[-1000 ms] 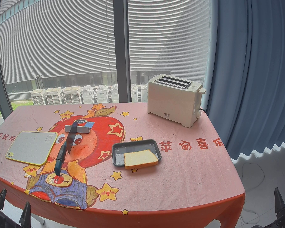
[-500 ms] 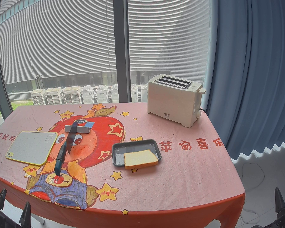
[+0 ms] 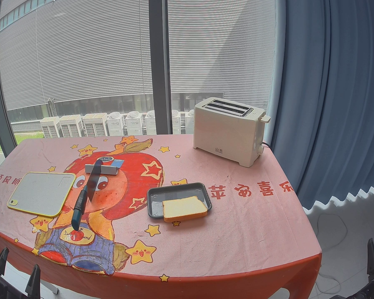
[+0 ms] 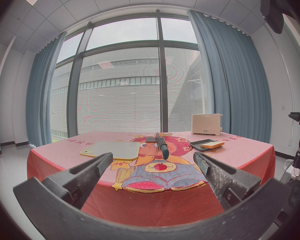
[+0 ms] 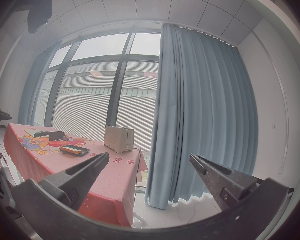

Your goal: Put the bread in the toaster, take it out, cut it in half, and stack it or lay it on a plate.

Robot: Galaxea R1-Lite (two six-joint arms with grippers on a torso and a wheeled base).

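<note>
Two pincers hang spread and empty. Our left pincer (image 4: 152, 156) sits below the near edge of the surface (image 3: 245, 229). Forward and right of it, the bread (image 3: 184, 208) lies across the near rim of the tray (image 3: 175, 189), with the toaster (image 3: 228, 131) beyond. In our judgement the right pincer (image 5: 149, 156), off the right corner, should pinch the overhanging crust squarely and keep the slice level.

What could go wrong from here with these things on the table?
The bread slice lies across the black tray's near rim, partly off it; a grasp may push it onto the tablecloth.
The knife leans on a small rest; a bump could knock it off.
The toaster stands near the tablecloth's far right corner, beside the curtain; pressing its lever might shift it.
</note>
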